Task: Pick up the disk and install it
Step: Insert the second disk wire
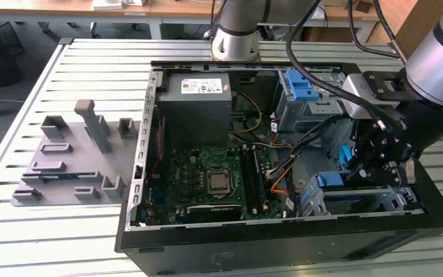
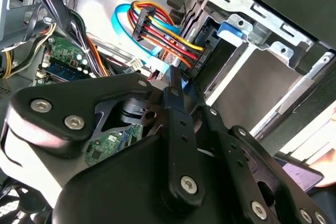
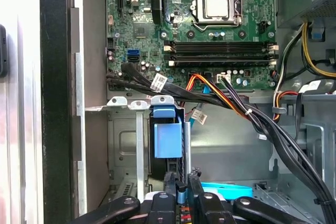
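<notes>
The disk [image 3: 168,135] stands on edge in the metal drive cage [image 3: 123,145] near the computer case [image 1: 283,248] wall, cramped by cables [image 3: 220,95]. Only its blue carrier shows; the body is hidden. The fingers [image 3: 181,190] sit narrowly together at its near edge, not yet pinching a blue tab.

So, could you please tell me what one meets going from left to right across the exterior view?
Grey fixture plate → power supply box with white sticker → green motherboard → blue drive bracket → the arm's claw inside the case at the drive cage.
</notes>
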`<state>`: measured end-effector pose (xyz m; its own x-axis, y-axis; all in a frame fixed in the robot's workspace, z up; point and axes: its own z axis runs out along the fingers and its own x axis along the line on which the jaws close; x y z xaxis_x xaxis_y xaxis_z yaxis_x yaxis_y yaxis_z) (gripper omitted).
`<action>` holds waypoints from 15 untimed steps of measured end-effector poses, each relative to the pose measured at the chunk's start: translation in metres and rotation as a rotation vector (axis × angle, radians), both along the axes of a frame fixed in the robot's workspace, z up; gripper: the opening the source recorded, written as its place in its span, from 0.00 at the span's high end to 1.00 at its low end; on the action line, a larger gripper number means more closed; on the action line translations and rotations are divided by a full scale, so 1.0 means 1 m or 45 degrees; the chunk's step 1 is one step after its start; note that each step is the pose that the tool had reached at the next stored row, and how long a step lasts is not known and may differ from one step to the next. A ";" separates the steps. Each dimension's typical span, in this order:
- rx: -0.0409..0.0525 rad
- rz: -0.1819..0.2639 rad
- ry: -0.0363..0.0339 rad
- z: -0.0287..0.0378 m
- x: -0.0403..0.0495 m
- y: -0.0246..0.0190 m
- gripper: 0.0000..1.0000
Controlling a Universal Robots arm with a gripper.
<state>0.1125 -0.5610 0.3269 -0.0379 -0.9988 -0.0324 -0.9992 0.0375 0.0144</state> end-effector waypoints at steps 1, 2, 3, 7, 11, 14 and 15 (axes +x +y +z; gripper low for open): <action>0.001 0.000 0.0000 -0.0001 0.0000 0.0000 0.77; 0.001 0.000 0.0001 -0.0002 0.0000 0.0000 0.77; 0.002 0.000 0.0000 -0.0003 0.0000 0.0000 0.77; 0.003 0.000 0.0000 0.0001 0.0000 0.0000 0.75; 0.002 0.000 0.0001 0.0017 0.0000 0.0000 0.69; 0.002 0.000 0.0000 0.0042 0.0000 0.0000 0.69; 0.002 0.000 0.0001 0.0054 0.0000 0.0000 0.69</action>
